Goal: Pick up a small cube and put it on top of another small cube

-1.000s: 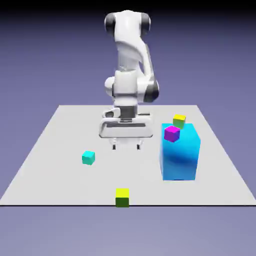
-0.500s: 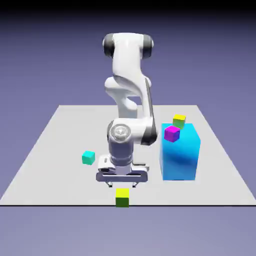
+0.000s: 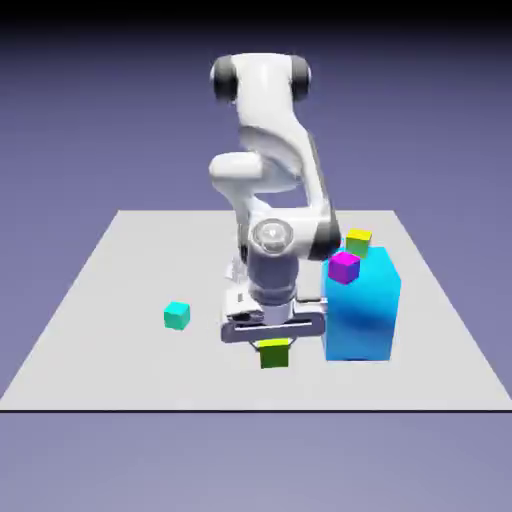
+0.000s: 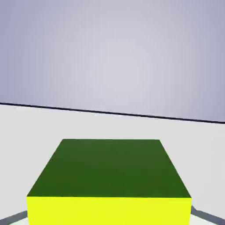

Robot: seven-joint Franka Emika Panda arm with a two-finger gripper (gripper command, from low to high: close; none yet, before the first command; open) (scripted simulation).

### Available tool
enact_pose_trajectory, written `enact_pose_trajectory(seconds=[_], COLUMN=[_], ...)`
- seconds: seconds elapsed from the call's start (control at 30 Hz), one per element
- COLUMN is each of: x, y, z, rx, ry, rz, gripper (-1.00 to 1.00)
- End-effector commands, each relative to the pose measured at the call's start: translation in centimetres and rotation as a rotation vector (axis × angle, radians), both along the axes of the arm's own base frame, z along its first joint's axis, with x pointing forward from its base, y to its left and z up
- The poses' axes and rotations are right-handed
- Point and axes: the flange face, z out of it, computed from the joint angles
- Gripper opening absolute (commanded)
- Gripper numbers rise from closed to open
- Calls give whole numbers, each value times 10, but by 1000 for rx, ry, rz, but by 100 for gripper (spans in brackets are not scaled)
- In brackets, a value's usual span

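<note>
My gripper [image 3: 274, 344] is shut on a small yellow-green cube [image 3: 274, 354] and holds it off the table, just left of the tall blue block [image 3: 362, 310]. In the hand view the same cube [image 4: 110, 176] fills the lower half, dark green face up and bright yellow face toward the camera, with a grey fingertip [image 4: 206, 215] showing at its lower corner. A small magenta cube [image 3: 344, 267] and a small yellow cube [image 3: 358, 241] sit on top of the blue block. A small teal cube [image 3: 177, 316] lies on the table at the exterior view's left.
The white table [image 3: 120, 260] ends close in front of the held cube, at its front edge [image 3: 150, 409]. The arm's wrist and hand [image 3: 272, 270] hang directly above the cube, close to the blue block's left side.
The gripper came down onto the yellow-green cube near the table's front edge, shut on it, then lifted it and carried it toward the exterior view's right, nearer the blue block.
</note>
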Motion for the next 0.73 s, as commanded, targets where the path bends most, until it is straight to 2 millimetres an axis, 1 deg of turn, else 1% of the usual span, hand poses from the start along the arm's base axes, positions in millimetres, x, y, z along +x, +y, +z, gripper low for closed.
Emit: enact_pose_trajectory(seconds=[0.0, 0.07, 0.17, 0.27, 0.37, 0.4, 0.43, 0.57, 0.6, 0.63, 0.67, 0.7], x=[-7, -23, -54, -90, -131, -137, -137, -145, -147, -147, -147, -144], y=[14, 40, 76, 107, 134, 137, 137, 132, 131, 131, 131, 132], z=[16, 46, 89, 129, 164, 168, 168, 106, 99, 99, 99, 114], rx=[0, 3, -3, -21, -50, -54, -54, -54, -54, -54, -54, -54], ry=[-1, -2, -5, -9, -14, -15, -15, -15, -15, -15, -15, -15], rz=[31, 93, 185, 276, 363, 373, 373, 373, 373, 373, 373, 373], gripper=[-100, -100, -100, -100, -100, -100, -100, -100, -100, 100, 100, 100])
